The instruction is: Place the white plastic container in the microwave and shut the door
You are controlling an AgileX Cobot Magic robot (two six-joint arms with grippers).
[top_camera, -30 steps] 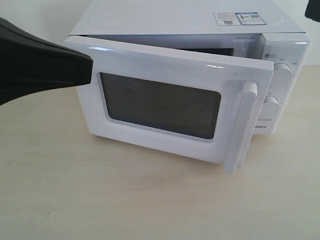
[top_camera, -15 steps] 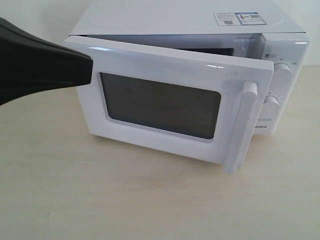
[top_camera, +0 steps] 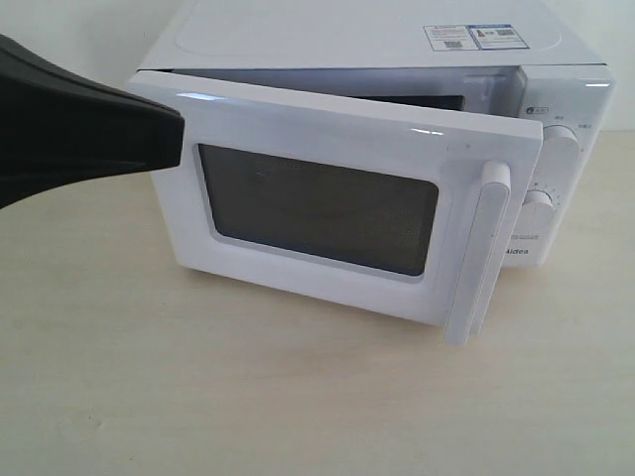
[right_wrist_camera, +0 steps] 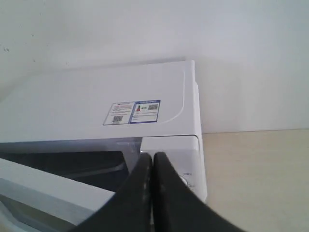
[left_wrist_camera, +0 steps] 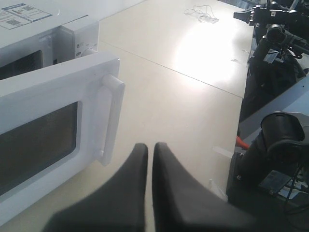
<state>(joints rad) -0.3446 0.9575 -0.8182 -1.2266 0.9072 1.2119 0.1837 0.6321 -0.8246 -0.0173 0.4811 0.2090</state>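
The white microwave (top_camera: 367,40) stands at the back of the table with its door (top_camera: 317,208) swung partly open, the long handle (top_camera: 481,253) toward the front. The cavity shows only as a dark slit above the door. The white plastic container is out of view. My left gripper (top_camera: 179,139) is shut and empty, with its tip in the air in front of the microwave. In the left wrist view the left gripper (left_wrist_camera: 149,147) points past the handle (left_wrist_camera: 108,116). My right gripper (right_wrist_camera: 153,157), shut and empty, hovers in front of the microwave, pointing toward the dial panel.
A pale wooden table (top_camera: 298,397) spreads in front of the microwave. Two round dials (top_camera: 561,149) sit on its right panel. Black equipment (left_wrist_camera: 275,145) stands beyond the table's edge in the left wrist view. A white wall lies behind.
A dark shape at the top right corner of the exterior view has left the frame. The door and my left gripper have not visibly moved.
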